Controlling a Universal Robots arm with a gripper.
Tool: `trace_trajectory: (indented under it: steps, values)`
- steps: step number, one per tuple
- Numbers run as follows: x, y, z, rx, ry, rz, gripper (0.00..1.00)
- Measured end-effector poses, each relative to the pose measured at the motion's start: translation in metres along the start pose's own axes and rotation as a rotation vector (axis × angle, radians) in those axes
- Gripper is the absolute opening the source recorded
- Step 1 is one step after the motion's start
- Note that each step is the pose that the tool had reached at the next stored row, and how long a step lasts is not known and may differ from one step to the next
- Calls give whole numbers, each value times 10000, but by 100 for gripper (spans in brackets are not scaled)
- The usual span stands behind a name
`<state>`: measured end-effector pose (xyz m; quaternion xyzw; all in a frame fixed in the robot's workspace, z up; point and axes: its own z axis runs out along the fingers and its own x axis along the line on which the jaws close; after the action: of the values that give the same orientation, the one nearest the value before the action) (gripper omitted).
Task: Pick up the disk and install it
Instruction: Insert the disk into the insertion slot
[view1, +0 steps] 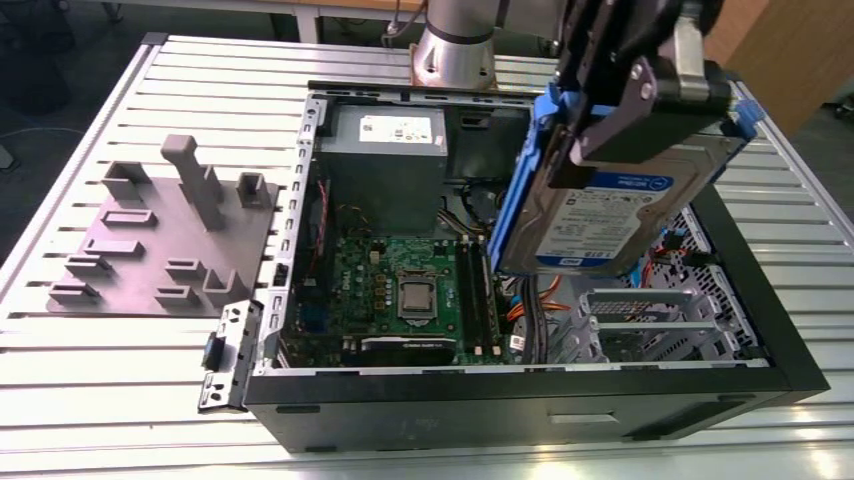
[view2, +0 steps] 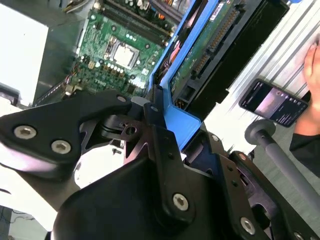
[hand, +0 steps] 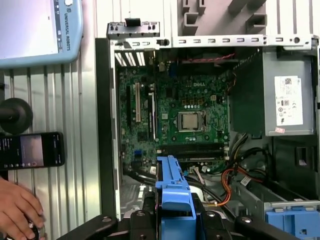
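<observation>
The open case (view1: 787, 385) lies on the table (view1: 80, 380), board (view1: 400, 290) showing. Above its drive end hangs the disk (view1: 607, 215), clear of the case, label toward the exterior camera, long axis steeply tilted, low end pointing into the case. The gripper (view1: 634, 100) is clamped on its upper end, on the blue rail (hand: 172, 192).

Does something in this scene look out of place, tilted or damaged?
Nothing looks damaged. The disk is not seated: the pincer holds it by its blue rail, tilted, above the open computer case. One oddity: a person's hand and a phone are on the table beside the case.
</observation>
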<state>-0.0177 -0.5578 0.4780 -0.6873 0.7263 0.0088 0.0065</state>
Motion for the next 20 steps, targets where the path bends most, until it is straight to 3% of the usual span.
trace_trajectory:
  steps: [10, 20]
  values:
    - [5, -366, 155, 0, 0, 0, 36]
    - [42, -635, 226, 0, 1, -1, 36]
